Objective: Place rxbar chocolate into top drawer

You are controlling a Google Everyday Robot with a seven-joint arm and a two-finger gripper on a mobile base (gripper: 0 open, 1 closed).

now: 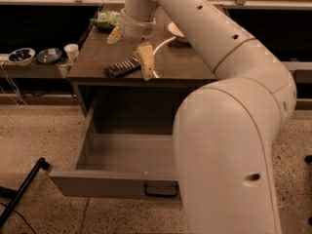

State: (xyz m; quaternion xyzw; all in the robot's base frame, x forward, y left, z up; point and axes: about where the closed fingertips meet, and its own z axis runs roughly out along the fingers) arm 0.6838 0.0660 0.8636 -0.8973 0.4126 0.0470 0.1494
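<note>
The rxbar chocolate (122,67), a flat dark wrapper with pale lettering, lies on the brown cabinet top (92,57) near its front edge. My gripper (130,50) hangs just above and behind the bar, open and empty. One pale finger (145,64) is at the bar's right end and the other (114,34) is behind it. The top drawer (105,183) is pulled out below, its inside bare, with a dark handle (160,191) on the front panel. My large white arm hides the drawer's right part.
A green crinkly bag (105,19) and a white bowl (175,29) sit at the back of the cabinet top. Two bowls (22,55) and a small cup (71,51) stand on a low shelf at the left. A black pole (24,191) lies on the floor, bottom left.
</note>
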